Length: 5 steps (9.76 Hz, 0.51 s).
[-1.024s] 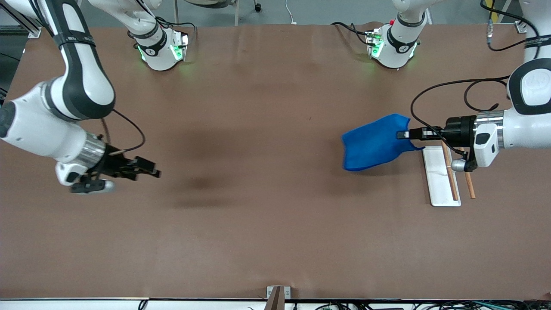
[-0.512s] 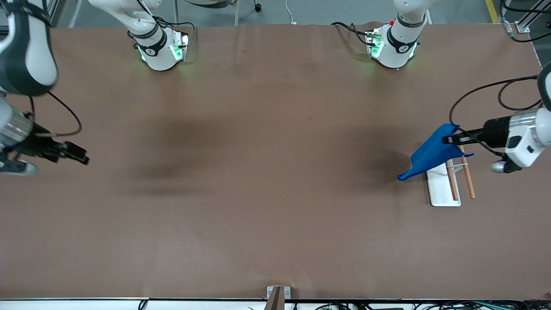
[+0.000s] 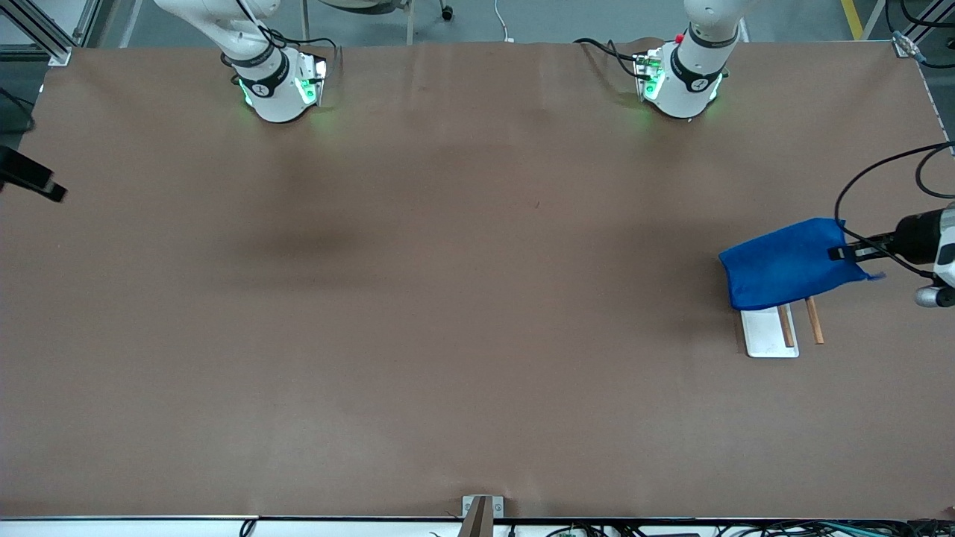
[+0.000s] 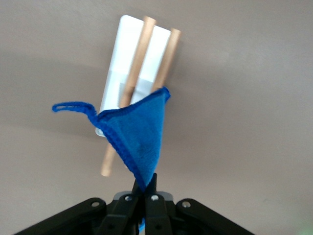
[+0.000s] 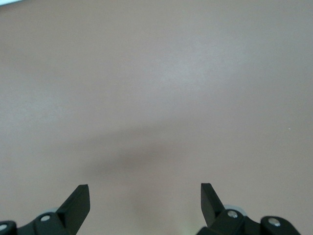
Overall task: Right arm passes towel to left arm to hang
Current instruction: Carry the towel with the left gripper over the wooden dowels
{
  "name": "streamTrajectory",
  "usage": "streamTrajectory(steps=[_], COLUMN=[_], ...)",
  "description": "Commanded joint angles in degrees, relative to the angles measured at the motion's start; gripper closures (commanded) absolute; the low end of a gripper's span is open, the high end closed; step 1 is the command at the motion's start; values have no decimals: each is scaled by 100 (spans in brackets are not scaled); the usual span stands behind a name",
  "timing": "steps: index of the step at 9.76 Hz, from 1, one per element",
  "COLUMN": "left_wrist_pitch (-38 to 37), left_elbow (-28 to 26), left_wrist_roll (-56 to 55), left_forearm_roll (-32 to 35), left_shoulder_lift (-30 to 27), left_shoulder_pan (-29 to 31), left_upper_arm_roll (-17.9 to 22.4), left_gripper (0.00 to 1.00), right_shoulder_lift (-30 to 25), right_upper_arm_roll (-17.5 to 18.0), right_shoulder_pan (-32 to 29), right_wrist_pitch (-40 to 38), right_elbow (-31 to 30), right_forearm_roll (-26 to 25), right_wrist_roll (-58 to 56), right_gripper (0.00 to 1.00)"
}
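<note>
**Towel held by left hand over rack**

Towel [image 3: 787,263] is gripped at one edge by the left hand [image 3: 847,252], whose fingers are pressed together on the cloth. The blue cloth is suspended in the air at the left arm's end of the worktop [image 3: 477,313], spread over the upper part of a white base plate [image 3: 768,337] carrying two wooden rods [image 3: 813,321]. In the left wrist view, the towel [image 4: 137,132] is seen hanging to a point between the closed fingers, with a loose thread loop at one corner. The right hand [image 3: 30,181] is held over the worktop edge at the right arm's end, apart from all objects. Its fingers [image 5: 78,201] are spread wide and nothing is held between them.
</note>
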Motion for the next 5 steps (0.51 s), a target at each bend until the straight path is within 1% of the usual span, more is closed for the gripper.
streamTrajectory(steps=[1, 3, 5], left_wrist_pitch=[258, 276, 320], left_elbow=[238, 476, 556], left_wrist_roll=[384, 656, 719], left_forearm_roll=[325, 476, 494], left_shoulder_lift=[340, 559, 674], left_shoulder_pan=[121, 130, 147], left_upper_arm_roll=[-40, -40, -40], left_gripper=[100, 100, 100], right_shoulder_lift=[135, 162, 153], right_upper_arm_roll=[-86, -50, -68], right_shoulder_pan=[104, 113, 112], right_wrist_pitch=[-133, -133, 42], right_elbow=[241, 163, 49], right_forearm_roll=[-57, -83, -83], right_wrist_roll=[70, 70, 79], right_gripper=[0, 0, 0])
